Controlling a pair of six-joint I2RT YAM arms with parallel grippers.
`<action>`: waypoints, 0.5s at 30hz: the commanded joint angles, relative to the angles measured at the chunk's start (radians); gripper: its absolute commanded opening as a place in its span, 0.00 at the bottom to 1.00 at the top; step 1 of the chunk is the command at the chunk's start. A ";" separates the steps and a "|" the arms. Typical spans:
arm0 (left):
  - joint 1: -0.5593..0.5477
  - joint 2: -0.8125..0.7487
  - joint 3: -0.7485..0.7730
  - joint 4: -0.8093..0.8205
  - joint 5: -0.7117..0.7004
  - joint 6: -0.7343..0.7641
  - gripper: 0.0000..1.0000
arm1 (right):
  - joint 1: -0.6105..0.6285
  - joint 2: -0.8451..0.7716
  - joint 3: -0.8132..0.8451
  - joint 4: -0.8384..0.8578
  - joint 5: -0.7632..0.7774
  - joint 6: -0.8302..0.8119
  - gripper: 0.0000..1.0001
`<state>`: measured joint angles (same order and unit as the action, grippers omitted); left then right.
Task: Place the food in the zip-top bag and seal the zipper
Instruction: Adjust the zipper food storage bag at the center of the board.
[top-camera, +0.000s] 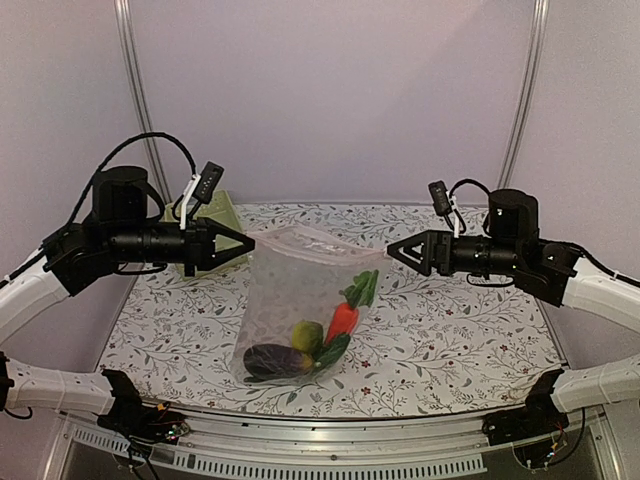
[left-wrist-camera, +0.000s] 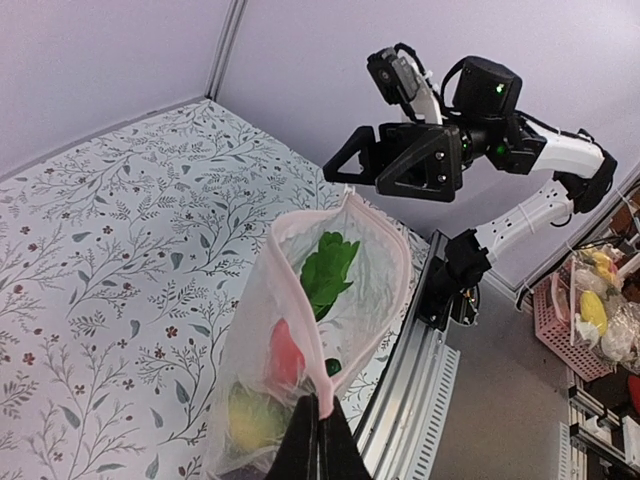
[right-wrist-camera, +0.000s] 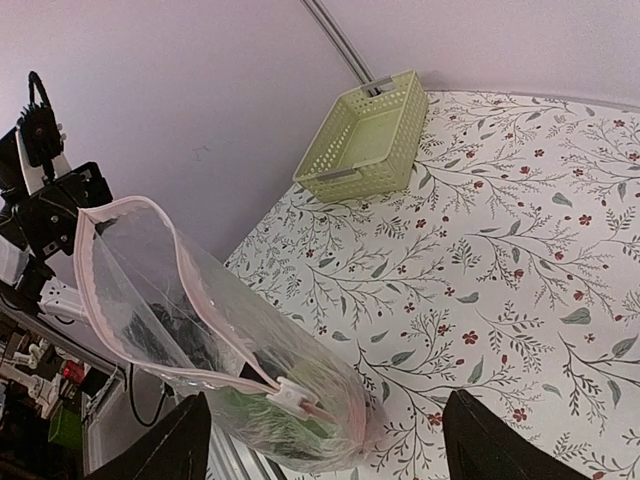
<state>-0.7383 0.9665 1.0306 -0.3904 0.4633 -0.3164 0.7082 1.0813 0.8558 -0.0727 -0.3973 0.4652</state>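
Note:
The zip-top bag (top-camera: 296, 290) hangs in the air between my two grippers, its bottom resting on the table. The food lies inside: a purple eggplant (top-camera: 272, 361), a yellow-green piece (top-camera: 307, 335), a red-orange carrot (top-camera: 342, 320) and green leaves (top-camera: 362, 288). My left gripper (top-camera: 248, 245) is shut on the left end of the pink zipper (left-wrist-camera: 292, 300), as its wrist view (left-wrist-camera: 318, 425) shows. The mouth gapes open. My right gripper (top-camera: 391, 251) is open at the bag's right end. Its fingers (right-wrist-camera: 172, 450) stand wide on either side of the white slider (right-wrist-camera: 292, 392).
A pale green slotted basket (right-wrist-camera: 368, 140) stands empty at the back left, partly hidden behind the left arm in the top view (top-camera: 219, 222). The floral table cloth (top-camera: 460, 330) ends at a metal rail along the near edge (top-camera: 330, 425).

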 joint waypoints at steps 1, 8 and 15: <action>0.019 -0.008 -0.019 -0.008 0.015 -0.002 0.00 | -0.014 0.003 -0.044 0.116 -0.043 0.050 0.78; 0.027 -0.008 -0.028 0.001 0.010 -0.009 0.00 | -0.013 0.022 -0.148 0.293 -0.167 0.130 0.65; 0.030 -0.009 -0.027 0.008 0.018 -0.014 0.00 | -0.013 0.053 -0.149 0.338 -0.173 0.123 0.53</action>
<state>-0.7250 0.9665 1.0157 -0.3866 0.4652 -0.3260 0.6991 1.1103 0.7017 0.1944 -0.5407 0.5850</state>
